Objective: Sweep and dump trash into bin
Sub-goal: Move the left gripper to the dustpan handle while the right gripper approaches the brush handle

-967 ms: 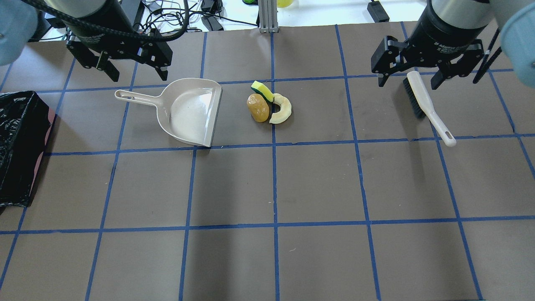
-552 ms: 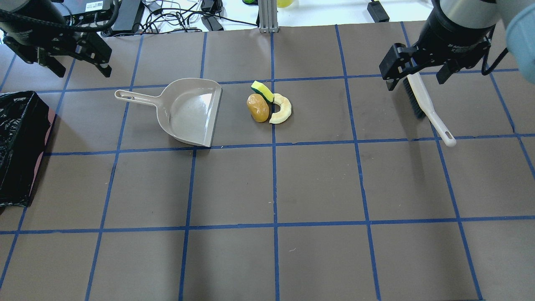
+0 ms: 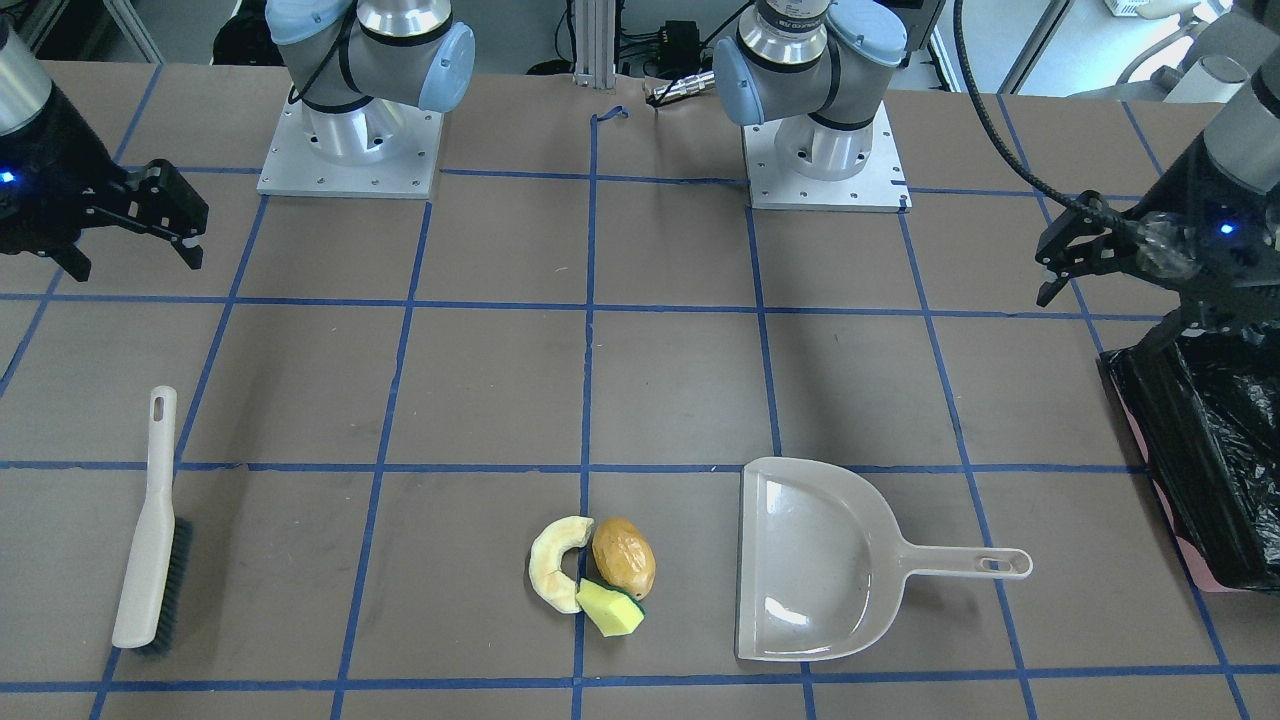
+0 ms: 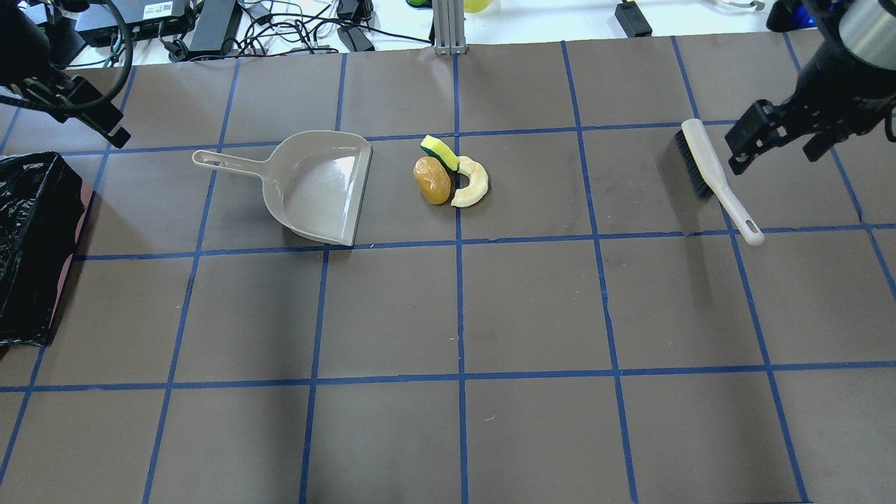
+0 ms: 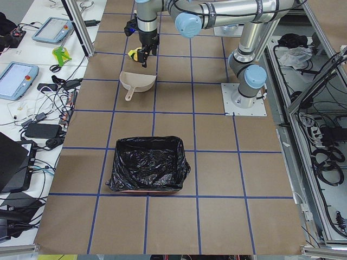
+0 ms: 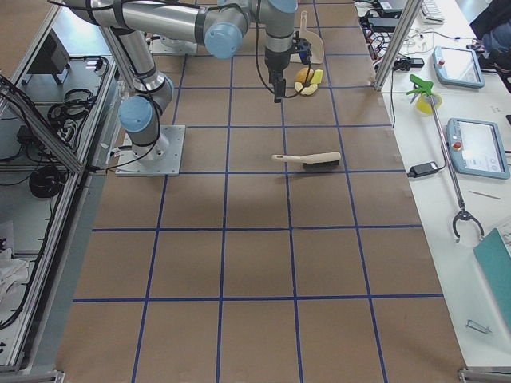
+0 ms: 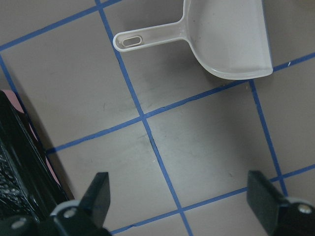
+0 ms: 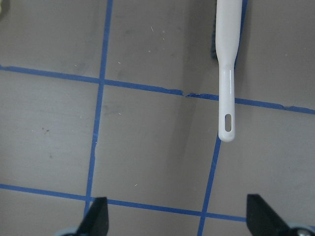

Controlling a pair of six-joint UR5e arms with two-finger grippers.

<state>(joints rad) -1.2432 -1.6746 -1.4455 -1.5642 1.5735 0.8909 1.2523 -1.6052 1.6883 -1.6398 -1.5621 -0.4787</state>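
Note:
The trash lies in one cluster on the table: a pale crescent slice (image 4: 470, 184) (image 3: 551, 574), a brown-yellow oval lump (image 4: 432, 180) (image 3: 624, 556) and a yellow wedge with a green edge (image 4: 439, 151) (image 3: 610, 608). The bin (image 4: 31, 245) (image 3: 1215, 450) (image 5: 147, 165), pink with a black bag, stands at the table's left end. My left gripper (image 4: 77, 105) (image 3: 1105, 298) (image 7: 179, 196) is open and empty, raised near the bin's back corner. My right gripper (image 4: 777, 149) (image 3: 125, 250) (image 8: 177, 216) is open and empty, just right of the brush.
A beige dustpan (image 4: 318, 185) (image 3: 810, 560) (image 7: 231, 39) lies left of the trash, mouth toward it, handle pointing left. A white brush with black bristles (image 4: 707, 168) (image 3: 150, 530) (image 8: 227, 59) lies at the right. Cables sit beyond the far edge.
Both arms have swung outward. The left gripper has moved left from above the dustpan handle toward the bin. The right gripper has moved right, off the brush. Nothing on the table has moved.

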